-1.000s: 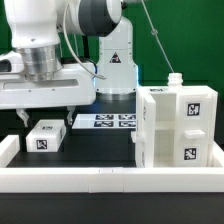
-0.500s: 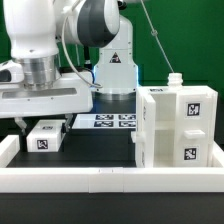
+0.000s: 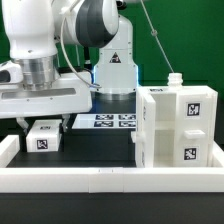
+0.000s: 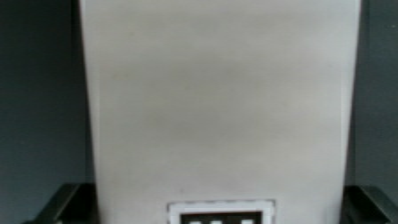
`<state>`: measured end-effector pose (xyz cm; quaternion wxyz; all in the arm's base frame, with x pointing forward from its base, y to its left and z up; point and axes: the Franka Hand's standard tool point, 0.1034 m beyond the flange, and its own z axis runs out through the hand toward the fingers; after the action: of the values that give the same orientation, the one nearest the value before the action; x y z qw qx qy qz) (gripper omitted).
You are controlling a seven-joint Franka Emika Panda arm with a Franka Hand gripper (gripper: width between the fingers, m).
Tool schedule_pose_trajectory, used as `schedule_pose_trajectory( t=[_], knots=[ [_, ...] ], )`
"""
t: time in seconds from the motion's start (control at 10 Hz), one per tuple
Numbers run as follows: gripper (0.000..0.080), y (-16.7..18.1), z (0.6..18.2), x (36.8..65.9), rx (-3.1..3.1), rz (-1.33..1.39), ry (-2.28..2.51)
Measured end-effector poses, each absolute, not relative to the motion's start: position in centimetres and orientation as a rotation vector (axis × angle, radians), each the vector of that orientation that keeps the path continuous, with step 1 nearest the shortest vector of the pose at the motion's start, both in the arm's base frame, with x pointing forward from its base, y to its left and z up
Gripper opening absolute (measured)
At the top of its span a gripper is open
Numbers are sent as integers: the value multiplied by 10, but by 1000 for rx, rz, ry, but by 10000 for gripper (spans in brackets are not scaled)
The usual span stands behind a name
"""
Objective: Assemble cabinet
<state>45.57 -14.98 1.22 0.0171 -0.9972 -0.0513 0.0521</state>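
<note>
Exterior view: the arm has dropped at left of frame, its fingers (image 3: 22,124) closed on a small drawer block (image 3: 43,138) on the surface (image 3: 100,150). The cabinet (image 3: 175,128) stands at right. Wrist view: the drawer block (image 4: 214,100) fills the frame, now gripped; a pickup looks near.

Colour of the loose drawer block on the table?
White drawer block with a black-and-white square tag, clearest in the exterior view.

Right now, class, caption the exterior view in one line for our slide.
Franka gripper over a loose drawer block, jaws closed on its sides; cabinet stands apart at the exterior view's right.
</note>
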Motion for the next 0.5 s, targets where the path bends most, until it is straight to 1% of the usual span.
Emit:
schedule_pose_trajectory(
  t=[0.2,0.3,0.4,0.5],
  knots=[
    [552,-149,13,456,-3099,165,-147],
    [554,-141,24,463,-3095,167,-96],
    [554,-129,43,470,-3081,170,-46],
    [554,-115,66,475,-3060,180,-9]
  ],
)
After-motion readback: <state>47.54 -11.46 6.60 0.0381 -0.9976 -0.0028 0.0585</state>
